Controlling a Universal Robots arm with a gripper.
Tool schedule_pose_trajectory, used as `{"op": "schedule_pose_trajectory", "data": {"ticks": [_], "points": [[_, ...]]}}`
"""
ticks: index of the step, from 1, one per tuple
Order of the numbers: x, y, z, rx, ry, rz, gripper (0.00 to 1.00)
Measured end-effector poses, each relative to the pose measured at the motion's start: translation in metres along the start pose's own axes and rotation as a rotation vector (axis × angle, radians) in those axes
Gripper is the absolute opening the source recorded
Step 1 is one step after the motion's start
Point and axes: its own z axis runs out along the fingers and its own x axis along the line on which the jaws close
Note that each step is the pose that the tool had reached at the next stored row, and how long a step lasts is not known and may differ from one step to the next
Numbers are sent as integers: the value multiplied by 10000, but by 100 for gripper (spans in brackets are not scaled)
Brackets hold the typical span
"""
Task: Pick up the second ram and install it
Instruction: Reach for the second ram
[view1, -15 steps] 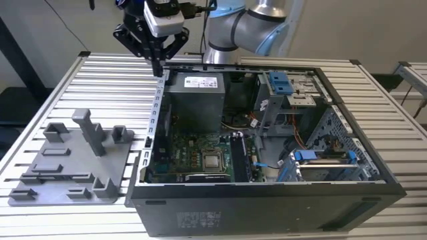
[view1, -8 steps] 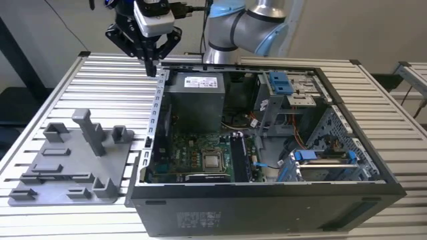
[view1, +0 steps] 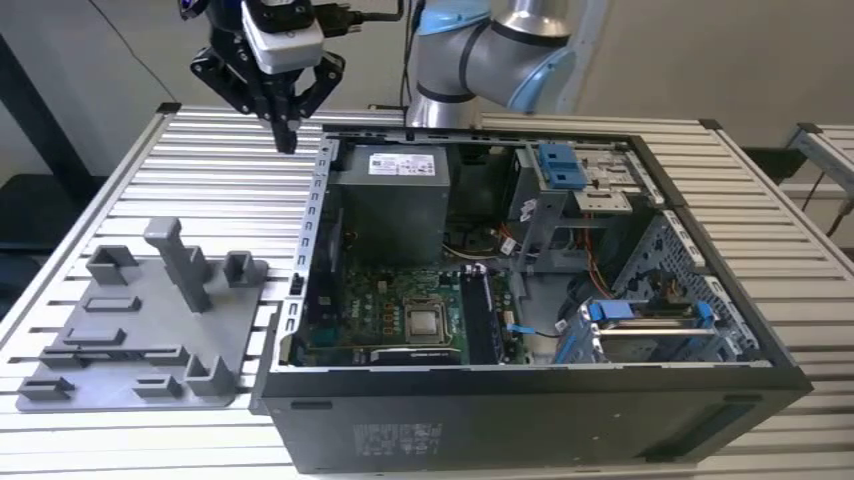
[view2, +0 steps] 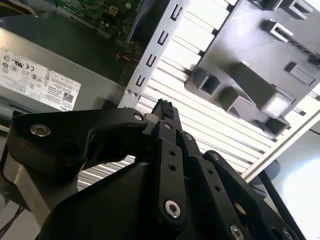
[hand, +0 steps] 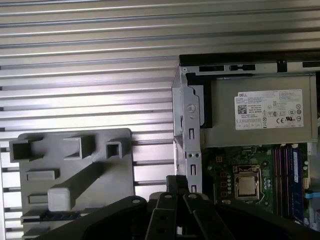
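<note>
The gripper (view1: 284, 135) is hanging over the slatted table (view1: 174, 170), just off the far corner of the open computer case (view1: 534, 425), on the exterior view's left of it. Its fingers are pressing tip to tip with nothing between them, and they are touching nothing. In both wrist views the gripper (view2: 164, 107) (hand: 176, 182) is showing those same black tips closed together.

On to the grey holder (view1: 234, 320), which is lying on the table beside the case. Its tall post and square sockets are standing bare. In the first wrist view a thin dark strip with a blue tint is sitting on edge in the holder's long slot, near the gripper. That is looking like the second ram (hand: 52, 215), though I cannot tell for sure.

Inside the case, the power supply (view1: 387, 200) is filling the far corner. The motherboard (view1: 380, 295) is lying below it with the processor socket (view1: 427, 322) at its middle. The memory slots (hand: 287, 175) are running alongside that socket, and whether a stick is sitting in them I cannot tell. Blue drive-bay clips (view1: 561, 165) are lining the bays on the exterior view's right.
</note>
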Motion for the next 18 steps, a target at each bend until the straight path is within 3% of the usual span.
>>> {"op": "schedule_pose_trajectory", "data": {"ticks": [10, 18], "points": [[258, -18, -3, 1, 0, 0, 11], [503, -35, -7, 1, 2, -1, 11]]}}
